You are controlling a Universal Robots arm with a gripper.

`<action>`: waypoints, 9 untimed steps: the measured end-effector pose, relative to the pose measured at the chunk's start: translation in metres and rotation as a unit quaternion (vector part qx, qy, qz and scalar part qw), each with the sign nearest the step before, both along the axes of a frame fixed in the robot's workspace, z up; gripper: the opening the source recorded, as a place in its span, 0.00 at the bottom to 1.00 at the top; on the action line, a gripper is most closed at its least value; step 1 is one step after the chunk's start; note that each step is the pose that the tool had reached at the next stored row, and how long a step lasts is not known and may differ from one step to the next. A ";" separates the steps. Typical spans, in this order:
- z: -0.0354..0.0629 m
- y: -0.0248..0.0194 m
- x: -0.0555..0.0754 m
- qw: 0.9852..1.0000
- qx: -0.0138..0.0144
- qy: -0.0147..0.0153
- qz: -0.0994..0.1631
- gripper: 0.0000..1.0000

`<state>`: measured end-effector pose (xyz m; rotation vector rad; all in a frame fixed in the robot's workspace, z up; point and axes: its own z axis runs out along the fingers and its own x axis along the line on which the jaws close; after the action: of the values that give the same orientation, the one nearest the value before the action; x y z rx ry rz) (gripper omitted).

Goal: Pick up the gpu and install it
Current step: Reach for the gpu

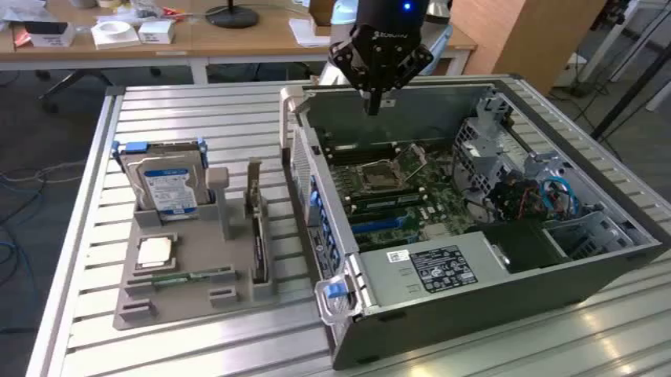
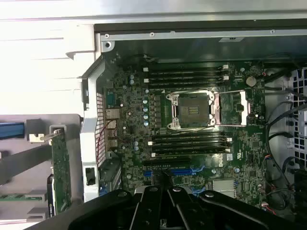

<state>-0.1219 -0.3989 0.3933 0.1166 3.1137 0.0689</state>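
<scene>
The gpu (image 1: 258,236) is a thin dark card standing on edge in a slot of the grey holder (image 1: 137,302), at the exterior view's left of the open computer case (image 1: 504,314). In the wrist view the gpu (image 2: 61,167) shows as a green board edge with a metal bracket, outside the case wall. My gripper (image 1: 372,106) hangs above the far side of the case, over the motherboard (image 1: 404,188), well away from the gpu. Its black fingers (image 2: 152,201) are shut together with nothing between them.
The holder also carries a silver hard drive (image 1: 168,184) with a blue label, a square processor (image 1: 155,251) and a narrow green memory stick (image 1: 188,276). Inside the case are the motherboard (image 2: 192,124), a power supply (image 1: 441,271) and cables (image 1: 545,196). A desk stands behind.
</scene>
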 end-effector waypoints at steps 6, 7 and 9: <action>0.0000 0.0000 0.000 1.000 0.000 0.000 0.000 0.10; 0.0000 0.0000 0.000 1.000 0.000 0.000 0.000 0.10; 0.0000 0.0000 0.000 1.000 0.000 0.000 0.000 0.10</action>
<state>-0.1219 -0.3988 0.3933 0.1166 3.1137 0.0689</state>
